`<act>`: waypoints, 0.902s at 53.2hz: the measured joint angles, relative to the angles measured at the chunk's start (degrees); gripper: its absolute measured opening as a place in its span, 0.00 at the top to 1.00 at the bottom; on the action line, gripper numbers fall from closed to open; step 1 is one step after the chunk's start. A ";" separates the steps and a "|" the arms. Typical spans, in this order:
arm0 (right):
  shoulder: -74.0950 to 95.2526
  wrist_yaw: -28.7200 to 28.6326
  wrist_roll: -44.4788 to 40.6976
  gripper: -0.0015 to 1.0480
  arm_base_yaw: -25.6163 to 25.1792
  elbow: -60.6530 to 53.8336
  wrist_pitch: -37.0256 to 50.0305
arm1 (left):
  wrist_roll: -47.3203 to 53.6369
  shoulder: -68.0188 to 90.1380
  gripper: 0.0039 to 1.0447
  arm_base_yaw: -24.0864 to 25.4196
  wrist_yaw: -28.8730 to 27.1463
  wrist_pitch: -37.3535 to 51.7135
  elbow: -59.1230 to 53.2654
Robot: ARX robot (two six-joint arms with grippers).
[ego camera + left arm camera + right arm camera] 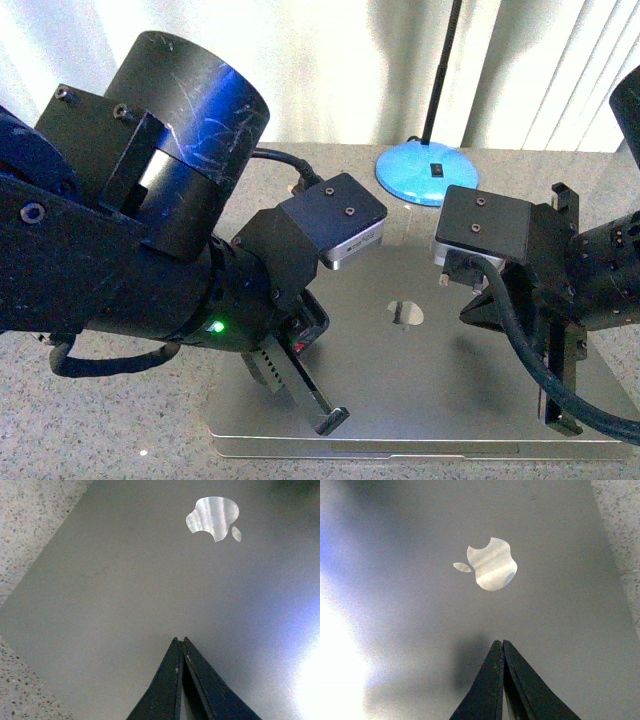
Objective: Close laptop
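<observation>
Laptop (420, 385) lies flat on the speckled tabletop (100, 430), toward its near edge. The silver lid is down on the base with no gap that I can make out along the front seam, and the apple logo (404, 313) faces up.

Both hands are over the lid. The left hand (332, 420) is at the lid's near left part and the right hand (565, 425) at its near right corner. In each wrist view the fingers are pressed together into a single point with nothing between them, both the left (180, 642) and the right (499, 644). Whether the tips press on the metal or hang just above it I cannot tell.

By my judgement the closing itself is done, or at its last press. The next move would be a check that the lid is seated, then lifting both hands straight up so the tips do not drag across the lid.

Counted: one laptop with one logo, two hands, and one blue lamp base (425, 172) near the tabletop's far edge, with its dark pole (443, 70) rising from it.
</observation>
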 joint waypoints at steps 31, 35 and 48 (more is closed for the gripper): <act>2.95 0.17 3.34 0.97 0.79 -1.90 2.54 | -1.60 2.62 0.97 1.27 2.51 4.15 -2.69; 2.95 0.17 3.96 0.97 0.83 -1.77 2.45 | -1.86 2.60 0.97 1.68 2.71 4.48 -2.99; -0.72 0.70 10.75 0.97 1.11 -1.64 10.12 | -11.15 -2.56 0.97 6.71 1.44 13.31 -6.38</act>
